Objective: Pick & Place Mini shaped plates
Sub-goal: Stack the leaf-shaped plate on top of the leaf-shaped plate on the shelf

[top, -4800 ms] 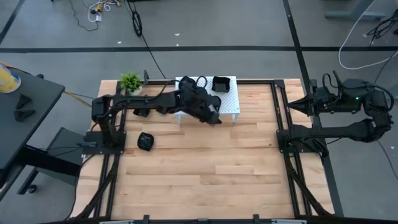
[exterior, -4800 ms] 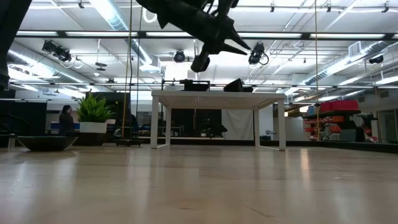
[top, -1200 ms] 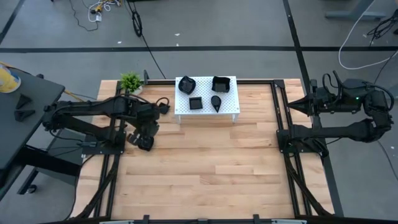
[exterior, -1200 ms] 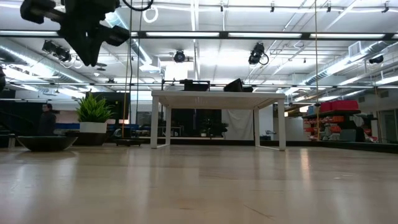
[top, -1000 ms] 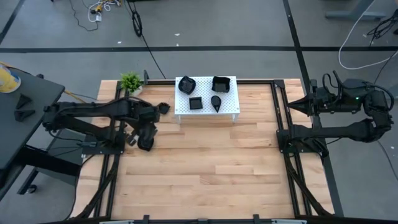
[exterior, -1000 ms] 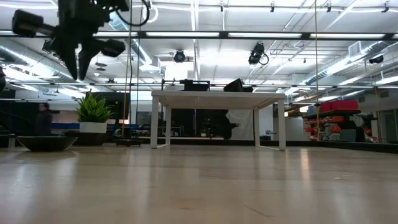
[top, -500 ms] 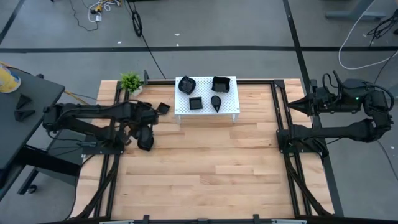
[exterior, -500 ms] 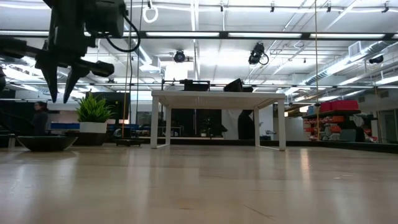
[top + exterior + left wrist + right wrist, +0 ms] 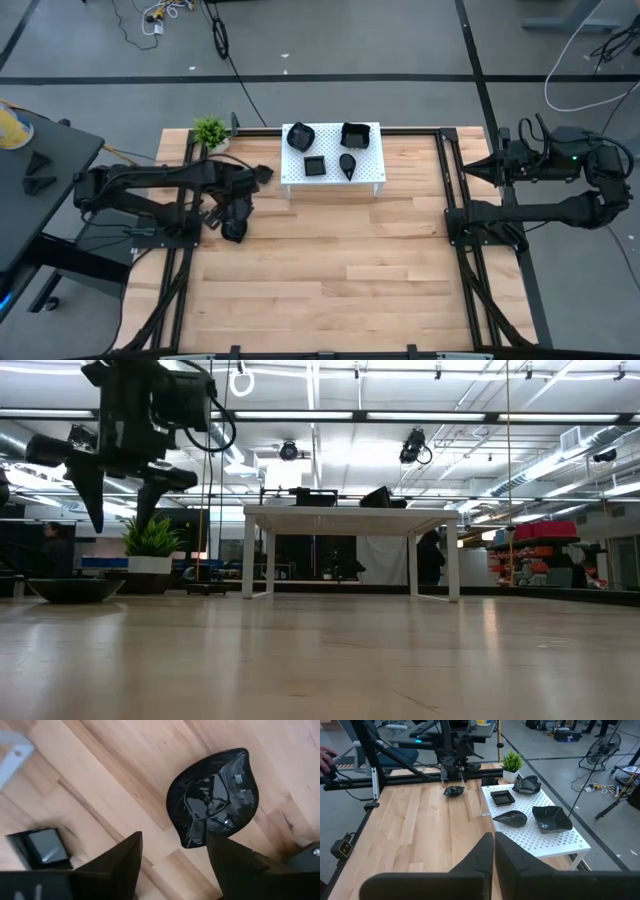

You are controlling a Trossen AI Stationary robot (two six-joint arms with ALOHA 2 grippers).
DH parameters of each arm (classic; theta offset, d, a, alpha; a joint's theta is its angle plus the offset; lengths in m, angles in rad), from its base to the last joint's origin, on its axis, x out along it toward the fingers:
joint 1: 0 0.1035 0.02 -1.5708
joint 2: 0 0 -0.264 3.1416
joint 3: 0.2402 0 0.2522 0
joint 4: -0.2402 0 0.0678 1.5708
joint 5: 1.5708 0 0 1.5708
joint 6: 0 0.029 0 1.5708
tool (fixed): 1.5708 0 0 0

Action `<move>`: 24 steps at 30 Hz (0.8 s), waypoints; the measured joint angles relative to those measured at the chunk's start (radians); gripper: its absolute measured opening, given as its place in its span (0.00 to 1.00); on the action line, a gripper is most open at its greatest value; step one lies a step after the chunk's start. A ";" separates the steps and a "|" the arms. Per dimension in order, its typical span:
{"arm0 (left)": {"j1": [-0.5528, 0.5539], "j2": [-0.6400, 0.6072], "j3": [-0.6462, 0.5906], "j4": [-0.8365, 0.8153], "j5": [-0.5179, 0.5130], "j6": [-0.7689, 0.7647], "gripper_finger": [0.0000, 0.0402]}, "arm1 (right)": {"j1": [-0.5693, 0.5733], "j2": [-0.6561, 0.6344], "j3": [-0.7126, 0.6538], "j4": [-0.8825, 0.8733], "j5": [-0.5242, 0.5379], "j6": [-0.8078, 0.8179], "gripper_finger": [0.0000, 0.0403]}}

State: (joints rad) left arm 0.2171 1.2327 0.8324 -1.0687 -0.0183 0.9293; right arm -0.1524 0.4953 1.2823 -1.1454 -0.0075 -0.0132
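— What has changed since a second ago?

— The left gripper (image 9: 118,510) has come lower over the table's left side and spread its jaws wide. It holds nothing; in the left wrist view a leaf-shaped plate (image 9: 214,796) lies on the wood just beyond the fingers (image 9: 112,862), apart from them.

— How many plates do you count?

— Six mini shaped plates in all. Two are on the wooden table (image 9: 330,270): the leaf-shaped plate (image 9: 234,230) under the gripper, and a small square plate (image 9: 262,173) just left of the white perforated stand (image 9: 372,171).

— And on the stand?

— Four: a wavy-edged plate (image 9: 299,134), a deep square plate (image 9: 354,133), a small square dish (image 9: 314,165) and a teardrop plate (image 9: 347,163).

— Anything else?

— One green potted plant (image 9: 210,130) at the back left corner.

— And the right side?

— The right gripper (image 9: 493,851) waits off the table's right edge, jaws pressed together, empty.
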 joint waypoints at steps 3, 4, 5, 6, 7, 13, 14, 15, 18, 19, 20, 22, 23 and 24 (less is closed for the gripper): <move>0.005 0.034 0.000 0.002 0.000 0.020 0.58 | 0.000 0.000 0.000 0.000 0.000 0.000 0.05; 0.005 0.039 0.000 0.004 0.001 0.031 0.58 | 0.000 0.000 0.000 0.000 0.000 0.000 0.05; 0.005 0.045 0.000 0.004 0.004 0.048 0.58 | 0.000 0.000 0.000 0.000 0.000 0.000 0.05; 0.005 0.051 0.000 0.006 0.007 0.055 0.57 | 0.000 0.000 0.000 0.000 0.000 0.000 0.05; 0.005 0.059 0.000 0.015 0.008 0.056 0.57 | 0.000 0.000 0.000 0.000 0.000 0.000 0.05; 0.015 0.119 0.000 0.033 0.069 0.019 0.53 | 0.000 0.000 0.000 0.000 0.000 0.000 0.05; 0.021 0.127 0.000 0.033 0.080 0.019 0.53 | 0.000 0.000 0.000 0.000 0.000 0.000 0.05; 0.028 0.136 0.000 0.034 0.085 0.020 0.52 | 0.000 0.000 0.000 0.000 0.000 0.000 0.05; 0.052 0.160 0.000 0.034 0.086 0.020 0.51 | 0.000 0.000 0.000 0.000 0.000 0.000 0.05; 0.061 0.168 -0.001 0.035 0.085 0.020 0.50 | 0.000 0.000 0.000 0.000 0.000 0.000 0.05; 0.069 0.174 -0.004 0.037 0.085 0.020 0.50 | 0.000 0.000 0.000 0.000 0.000 0.000 0.05; 0.082 0.187 -0.009 0.038 0.085 0.022 0.49 | 0.000 0.000 0.000 0.000 0.000 0.000 0.05; 0.086 0.190 -0.015 0.038 0.085 0.022 0.49 | 0.000 0.000 0.000 0.000 0.000 0.000 0.05; 0.090 0.190 -0.022 0.038 0.084 0.023 0.49 | 0.000 0.000 0.000 0.000 0.000 0.000 0.05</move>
State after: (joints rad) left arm 0.3075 1.4228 0.8107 -1.0311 0.0658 0.9521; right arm -0.1527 0.4950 1.2826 -1.1457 -0.0078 -0.0132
